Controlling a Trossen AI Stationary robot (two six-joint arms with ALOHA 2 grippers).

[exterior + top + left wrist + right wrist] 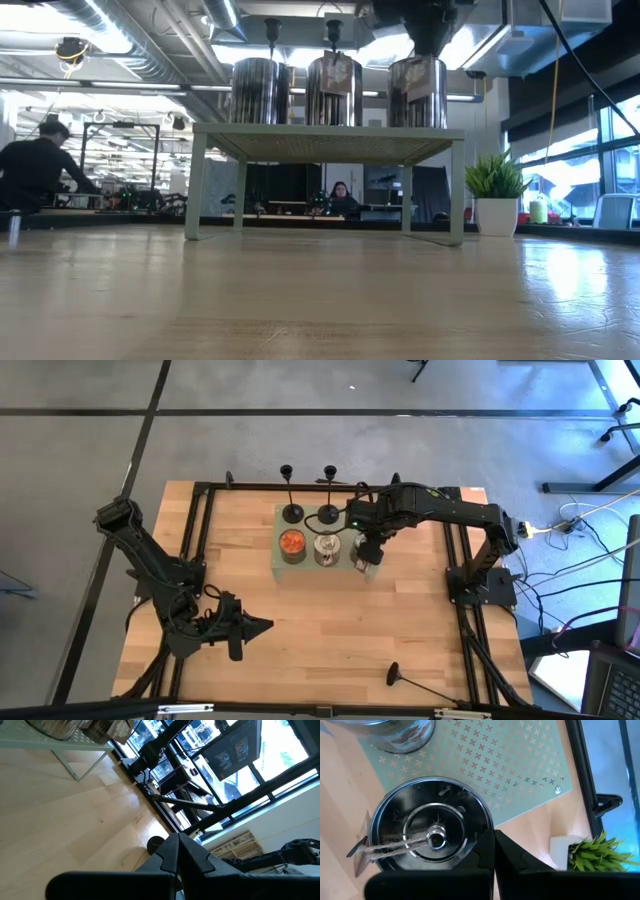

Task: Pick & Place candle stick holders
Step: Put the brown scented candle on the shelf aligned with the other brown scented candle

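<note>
Right end effector point(494, 851), shut and empty, hangs over a silver tin can point(427, 837), while one thin black metal candle stick holder point(418, 683) lies on the wooden surface point(320, 630), stiff, probably light, best pinched by its stem.

In the low view, the right gripper point(425, 25) is cut off by the top edge.
</note>
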